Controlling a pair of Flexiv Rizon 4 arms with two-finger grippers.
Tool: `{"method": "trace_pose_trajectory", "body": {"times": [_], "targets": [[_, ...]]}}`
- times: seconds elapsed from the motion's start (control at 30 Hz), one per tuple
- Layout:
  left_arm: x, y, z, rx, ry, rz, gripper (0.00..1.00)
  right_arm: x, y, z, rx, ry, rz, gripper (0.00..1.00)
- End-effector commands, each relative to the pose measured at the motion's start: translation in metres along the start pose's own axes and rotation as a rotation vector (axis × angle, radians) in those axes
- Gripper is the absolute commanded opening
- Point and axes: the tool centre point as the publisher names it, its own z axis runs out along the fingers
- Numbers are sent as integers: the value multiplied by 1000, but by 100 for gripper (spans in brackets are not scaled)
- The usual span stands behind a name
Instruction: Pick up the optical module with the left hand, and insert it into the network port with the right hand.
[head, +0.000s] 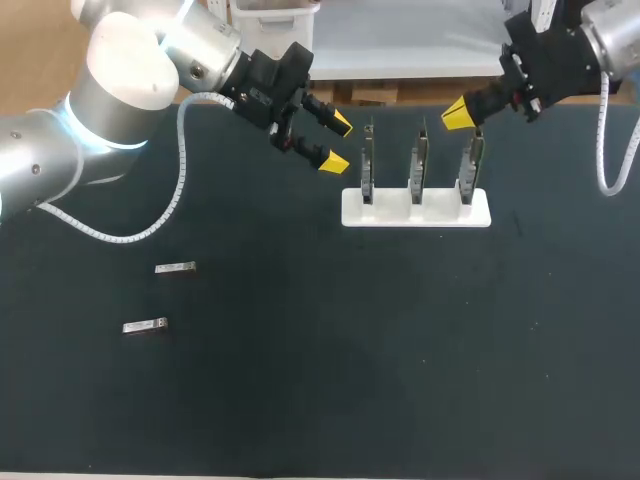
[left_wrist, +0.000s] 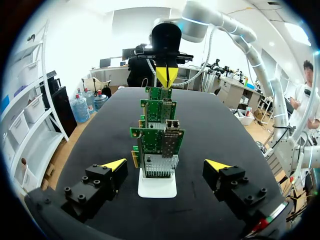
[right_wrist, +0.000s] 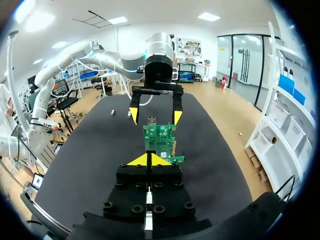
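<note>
Silver optical modules (head: 175, 268) show overhead, not from left wrist.

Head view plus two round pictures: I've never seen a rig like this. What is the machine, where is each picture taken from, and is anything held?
It is a robot with two arms at a black table. The head view looks down from above and behind it; each round picture comes from a camera on one arm's wrist, looking along its claw. The left claw is open and empty, beside a white stand holding three upright green circuit cards. The right claw is shut at the stand's other end, with nothing visible in it. Two small metal optical modules lie on the table, away from the stand, untouched.
</note>
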Motion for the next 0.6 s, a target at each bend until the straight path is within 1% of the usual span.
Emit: {"method": "trace_pose_trajectory", "body": {"times": [0.03, 0.23, 0.3, 0.33, 0.37, 0.6], "targets": [[-1, 2, 0, 3, 4, -2, 100, 0, 0, 0, -1, -4, -4, 0], [-1, 2, 0, 3, 4, -2, 100, -1, -1, 0, 3, 4, -13, 0], [-1, 2, 0, 3, 4, -2, 100, -2, -2, 0, 19, -20, -6, 0], [-1, 2, 0, 3, 4, -2, 100, -2, -2, 0, 19, -20, -6, 35], [-1, 2, 0, 3, 4, -2, 100, -2, -2, 0, 19, -20, -6, 100], [-1, 2, 0, 3, 4, -2, 100, -2, -2, 0, 19, -20, -6, 100]]}}
